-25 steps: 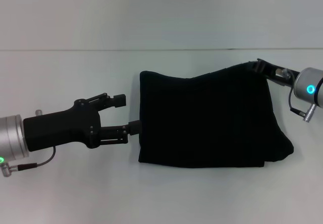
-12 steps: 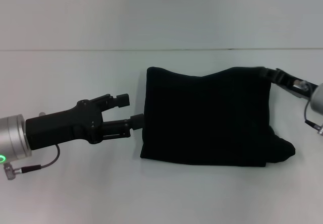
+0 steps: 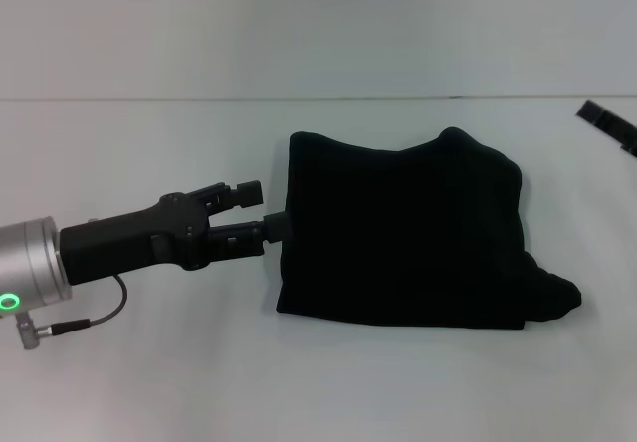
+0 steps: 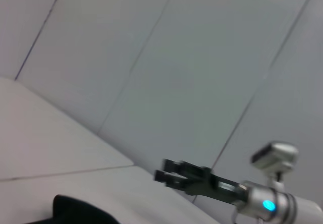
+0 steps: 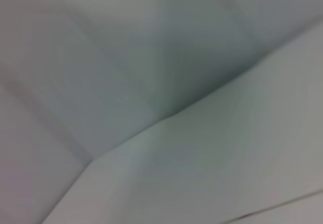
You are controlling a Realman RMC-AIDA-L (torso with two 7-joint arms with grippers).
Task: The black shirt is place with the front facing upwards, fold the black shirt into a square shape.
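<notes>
Left gripper jaws parted, above folded black shirt edge.

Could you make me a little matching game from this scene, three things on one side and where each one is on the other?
Things:
1. shirt
2. left gripper
3. right gripper

Places:
A. at the far right edge, away from the cloth
B. folded in the middle of the table
C. above the cloth's left edge

Pairs: 1-B, 2-C, 3-A
</notes>
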